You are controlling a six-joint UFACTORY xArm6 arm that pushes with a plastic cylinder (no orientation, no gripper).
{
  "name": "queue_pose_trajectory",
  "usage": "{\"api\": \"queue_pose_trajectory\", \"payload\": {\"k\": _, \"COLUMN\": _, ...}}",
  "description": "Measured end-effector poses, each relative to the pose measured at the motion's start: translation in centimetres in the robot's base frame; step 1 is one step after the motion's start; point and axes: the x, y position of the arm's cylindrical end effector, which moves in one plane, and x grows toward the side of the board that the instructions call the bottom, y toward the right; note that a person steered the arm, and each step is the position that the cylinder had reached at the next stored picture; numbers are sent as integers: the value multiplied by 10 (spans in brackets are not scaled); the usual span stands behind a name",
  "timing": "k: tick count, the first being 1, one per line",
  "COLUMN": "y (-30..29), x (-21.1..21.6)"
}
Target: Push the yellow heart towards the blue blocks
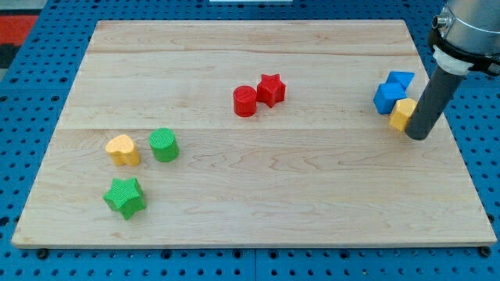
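Note:
The yellow heart (123,149) lies at the view's left, near a green cylinder (164,145) on its right. Two blue blocks (392,92) sit together at the view's right edge, the rear one (401,79) partly behind the front one. A second yellow block (403,114) rests against the blue pair's lower right. My tip (417,136) is at the far right, touching or just beside that second yellow block, far from the yellow heart.
A green star (125,197) lies below the yellow heart. A red cylinder (244,101) and a red star (271,89) touch near the board's top middle. The wooden board (250,211) ends just right of my tip, on a blue pegboard.

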Motion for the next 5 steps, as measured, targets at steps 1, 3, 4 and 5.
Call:
{"api": "queue_pose_trajectory", "payload": {"k": 1, "y": -9, "x": 50}}
{"api": "queue_pose_trajectory", "payload": {"k": 3, "y": -151, "x": 71}}
{"api": "queue_pose_trajectory", "payload": {"k": 4, "y": -215, "x": 70}}
{"api": "queue_pose_trajectory", "payload": {"k": 5, "y": -246, "x": 30}}
